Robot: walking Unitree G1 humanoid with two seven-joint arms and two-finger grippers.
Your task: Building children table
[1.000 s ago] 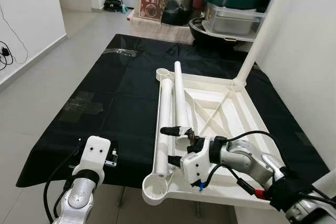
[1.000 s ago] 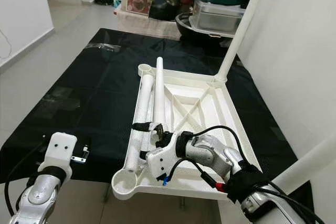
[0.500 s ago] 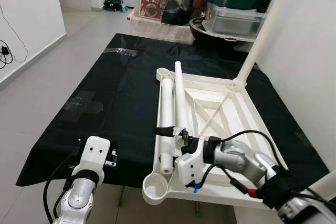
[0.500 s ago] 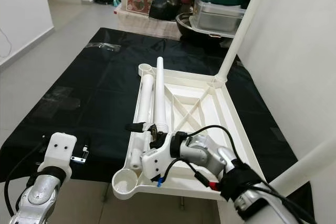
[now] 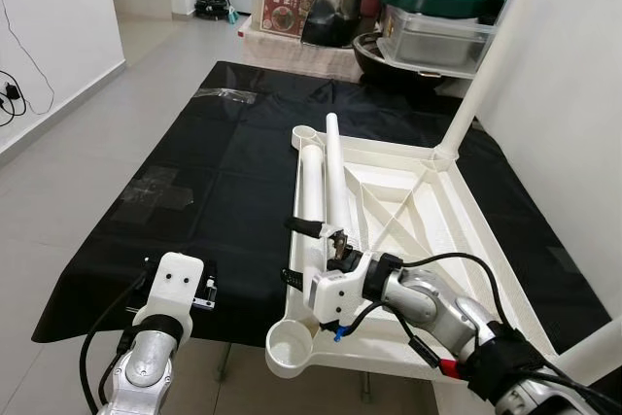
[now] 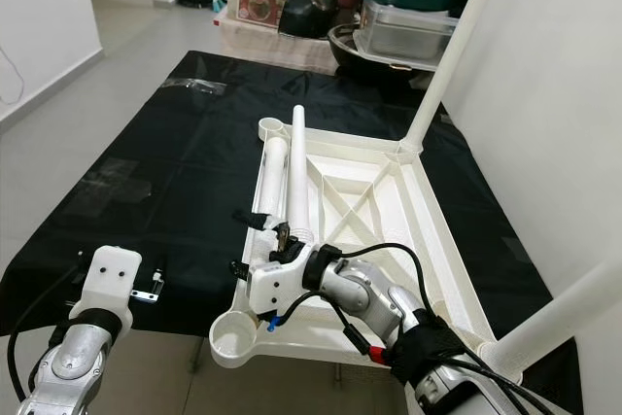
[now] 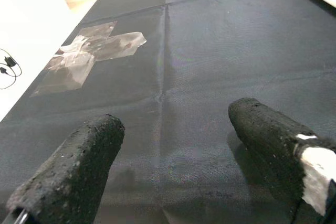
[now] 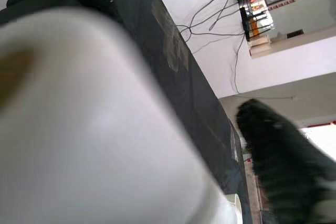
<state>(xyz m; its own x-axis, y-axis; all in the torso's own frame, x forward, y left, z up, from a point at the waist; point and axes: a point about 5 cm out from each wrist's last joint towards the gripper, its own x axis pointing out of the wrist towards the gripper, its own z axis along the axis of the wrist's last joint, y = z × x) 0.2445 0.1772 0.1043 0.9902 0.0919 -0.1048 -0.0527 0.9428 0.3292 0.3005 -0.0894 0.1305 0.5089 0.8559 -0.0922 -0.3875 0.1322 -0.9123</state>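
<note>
Loose white leg [image 5: 311, 191]: a plain, smooth, round plastic tube, lying flat inside the left rim of the upturned tabletop [image 5: 478, 232], long axis parallel to that rim, running from near to far. Just beside it, toward the tabletop's middle, a second leg [image 5: 335, 177] of the same make, almost parallel and slightly longer at the far end.

Reaching in from the tabletop's near right side: right gripper [image 5: 296, 252], fingers spread wide and pointing across the outer leg's near end toward the left rim. From the wrist view, tube very close and blurred, one black finger [image 8: 278, 156] showing past it. Not clamped, by the look of it; contact impossible to confirm. Clearly the nearer arm to both loose tubes.

Judged step: taking up the outer leg for standing on end. Likely destination: the empty near-left socket [image 5: 290, 347], just nearer than the gripper; another empty socket [image 5: 303, 133] at the far-left corner. Hence a need to swing the long axis from flat to vertical. Smooth round plastic, so some risk of rolling or slipping in a loose grip.

Already standing: one fitted leg [image 5: 491, 55] at the tabletop's far-right corner, another [image 5: 598, 347] at its near-right corner.

Under the tabletop, a black cloth [image 5: 224, 153]. Well left of the tabletop, low over the cloth: left gripper [image 7: 176, 121], fingers wide apart, holding nothing.
</note>
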